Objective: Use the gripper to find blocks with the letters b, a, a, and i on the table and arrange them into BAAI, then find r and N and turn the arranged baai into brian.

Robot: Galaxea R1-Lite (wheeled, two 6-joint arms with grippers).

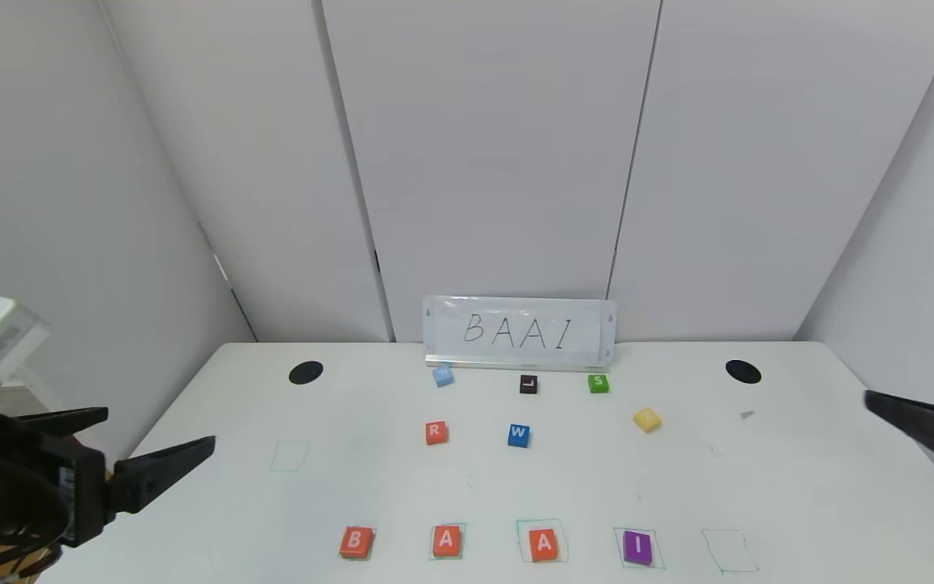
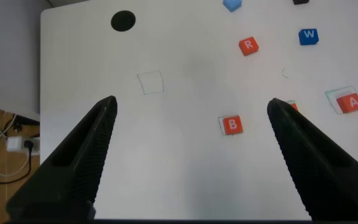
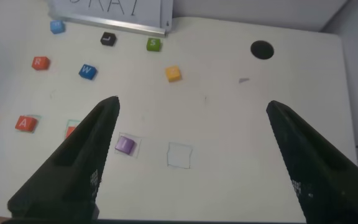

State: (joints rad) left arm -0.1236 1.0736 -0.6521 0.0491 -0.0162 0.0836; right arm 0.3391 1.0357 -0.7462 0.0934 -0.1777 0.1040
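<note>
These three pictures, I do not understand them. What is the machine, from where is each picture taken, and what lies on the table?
It is a robot with two arms. The large picture comes from its head camera; the other two come from cameras on its wrists. The left gripper and right gripper hang open above the white table, holding nothing. In the near row lie blocks B, A, A and I. Farther back are the R block, other coloured blocks and a sign reading BAAI.
</note>
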